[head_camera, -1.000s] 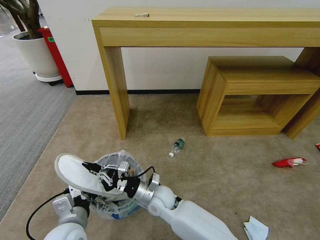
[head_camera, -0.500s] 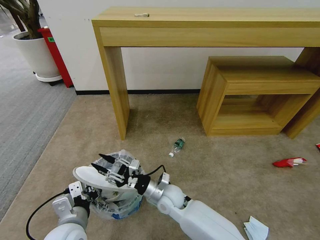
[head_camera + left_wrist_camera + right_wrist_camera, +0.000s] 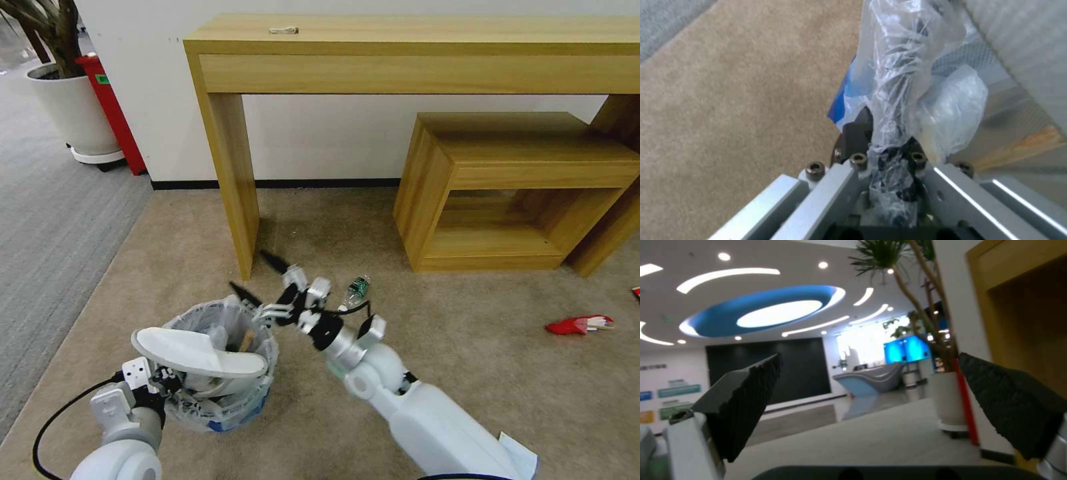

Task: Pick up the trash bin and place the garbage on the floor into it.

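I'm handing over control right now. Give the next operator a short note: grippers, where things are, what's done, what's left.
Left gripper: shut on the trash bin rim and liner, at front left.
Right gripper: open, empty, raised beside the bin.
Done: a white slipper lies across the bin's top, not pushed down.
Left on the floor: bottle near the desk leg, red wrapper at right, blue-white paper at the front.
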`<state>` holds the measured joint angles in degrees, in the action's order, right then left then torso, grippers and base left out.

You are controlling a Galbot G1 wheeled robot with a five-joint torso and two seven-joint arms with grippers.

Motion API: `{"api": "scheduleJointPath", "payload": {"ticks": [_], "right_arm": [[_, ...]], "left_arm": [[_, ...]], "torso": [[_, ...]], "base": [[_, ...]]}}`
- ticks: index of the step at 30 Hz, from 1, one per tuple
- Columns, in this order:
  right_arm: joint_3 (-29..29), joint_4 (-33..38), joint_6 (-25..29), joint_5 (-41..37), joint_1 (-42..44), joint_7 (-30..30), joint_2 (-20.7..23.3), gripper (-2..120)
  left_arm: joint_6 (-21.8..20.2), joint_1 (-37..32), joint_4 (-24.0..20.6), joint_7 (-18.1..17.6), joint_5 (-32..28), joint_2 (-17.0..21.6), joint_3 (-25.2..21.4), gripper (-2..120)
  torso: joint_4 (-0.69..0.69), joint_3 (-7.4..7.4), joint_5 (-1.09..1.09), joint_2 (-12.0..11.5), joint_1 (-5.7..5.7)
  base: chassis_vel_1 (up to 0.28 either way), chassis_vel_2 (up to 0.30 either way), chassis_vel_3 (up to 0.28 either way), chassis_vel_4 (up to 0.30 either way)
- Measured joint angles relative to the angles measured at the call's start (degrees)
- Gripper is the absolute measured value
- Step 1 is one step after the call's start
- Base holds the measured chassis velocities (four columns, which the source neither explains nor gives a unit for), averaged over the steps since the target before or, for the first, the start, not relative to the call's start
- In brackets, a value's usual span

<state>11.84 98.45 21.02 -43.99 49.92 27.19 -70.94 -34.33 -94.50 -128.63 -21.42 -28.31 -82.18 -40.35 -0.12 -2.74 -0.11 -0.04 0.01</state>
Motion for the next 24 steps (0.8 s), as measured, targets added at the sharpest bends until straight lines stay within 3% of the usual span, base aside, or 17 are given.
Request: {"api": "scheduleJointPath", "payload": {"ticks": [8,11,14,17,24], "right_arm": [[-3.35,1.67,-0.16,0.01,1.11,-0.47,1.4,100],[-6.61,4.08,-0.2,1.63,2.67,-2.5,4.34,100],[-10.18,6.73,-0.2,3.09,5.44,-4.2,8.72,100],[-10.68,7.43,-0.2,5.04,6.38,-4.08,9.6,100],[-9.85,8.59,-0.44,11.06,8.39,3.21,11.14,100]], "left_arm": [[-0.94,0.29,0.06,-0.75,-2.45,0.78,-0.47,1],[-2.13,0.37,-0.66,-1.93,-5.92,1.22,-0.73,1],[-4.78,0.09,-2.75,-3.92,-14.32,1.57,-0.73,1],[-6.37,-0.11,-3.31,-5.16,-17.09,1.59,-0.41,1],[-6.71,-0.83,-3.6,-5.39,-16.6,1.69,-0.15,1]], "torso": [[0.0,0.0,0.0,0.0,0.0],[0.0,0.0,0.0,0.0,0.0],[-0.02,0.0,0.0,0.0,0.0],[-0.01,0.0,0.0,0.0,0.0],[0.0,0.0,-0.01,0.0,0.0]], "base": [[0.0,0.0,0.0,0.0],[0.0,0.0,0.0,0.0],[0.0,0.0,0.0,0.0],[0.0,0.0,0.0,0.0],[0.0,0.0,0.0,0.0]]}}
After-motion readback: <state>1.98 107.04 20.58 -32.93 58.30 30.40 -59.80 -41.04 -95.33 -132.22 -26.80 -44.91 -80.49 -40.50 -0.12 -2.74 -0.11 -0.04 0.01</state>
